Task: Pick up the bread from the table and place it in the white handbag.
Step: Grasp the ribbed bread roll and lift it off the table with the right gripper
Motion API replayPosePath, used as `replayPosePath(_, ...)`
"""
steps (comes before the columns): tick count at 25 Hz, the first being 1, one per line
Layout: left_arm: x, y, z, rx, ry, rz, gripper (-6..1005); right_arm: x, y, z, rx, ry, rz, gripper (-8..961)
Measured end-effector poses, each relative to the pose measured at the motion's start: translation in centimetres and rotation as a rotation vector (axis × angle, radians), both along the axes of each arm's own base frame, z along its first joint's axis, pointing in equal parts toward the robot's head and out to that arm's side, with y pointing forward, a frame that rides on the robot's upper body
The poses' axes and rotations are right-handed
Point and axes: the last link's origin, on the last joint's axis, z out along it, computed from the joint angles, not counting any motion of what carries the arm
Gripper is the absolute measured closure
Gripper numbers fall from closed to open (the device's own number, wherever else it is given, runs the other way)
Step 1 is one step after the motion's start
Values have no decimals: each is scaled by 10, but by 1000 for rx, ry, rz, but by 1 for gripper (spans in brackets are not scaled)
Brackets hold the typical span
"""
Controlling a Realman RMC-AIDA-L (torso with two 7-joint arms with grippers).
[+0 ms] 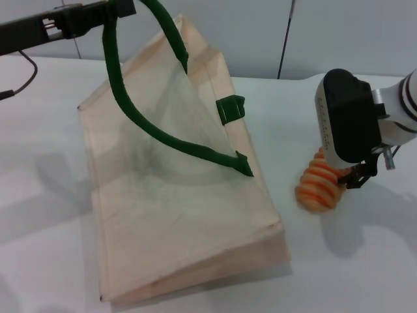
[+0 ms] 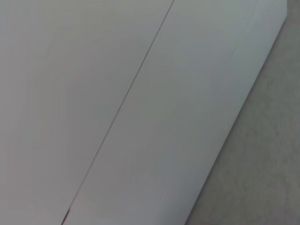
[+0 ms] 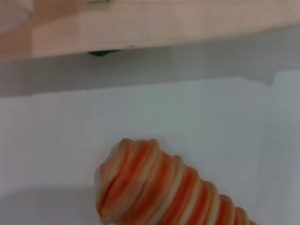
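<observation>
The white handbag (image 1: 176, 195) lies nearest on the bench (image 1: 365, 261), a big cream cloth bag that fills the middle of the head view, its closed bottom edge to the left. At about three o'clock from the bag, just beside its mouth edge but apart from it, the bread (image 1: 317, 186) rests on the bench – a small loaf with orange stripes. The right end effector (image 1: 355, 176) is low over the far side of the loaf, and its white and black body hides part of the bread; how wide it stands I cannot tell. In the right wrist view the bread (image 3: 159, 187) is close, with the bag's side behind it. Farther, at eleven o'clock, the left end effector (image 1: 114, 10) holds one green handle (image 1: 146, 114) up – the bag's mouth is lifted open.
</observation>
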Motion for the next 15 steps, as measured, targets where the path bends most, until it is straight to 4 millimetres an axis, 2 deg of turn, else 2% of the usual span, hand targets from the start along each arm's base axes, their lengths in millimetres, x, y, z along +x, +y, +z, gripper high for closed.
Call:
replayPosePath(9, 1, 0, 0, 1, -4, -1, 858, -3, 1, -6, -4, 25, -19, 65)
replayPosePath(15, 1, 0, 0, 2, -5, -1, 858, -2, 2, -11, -27, 21, -54, 169)
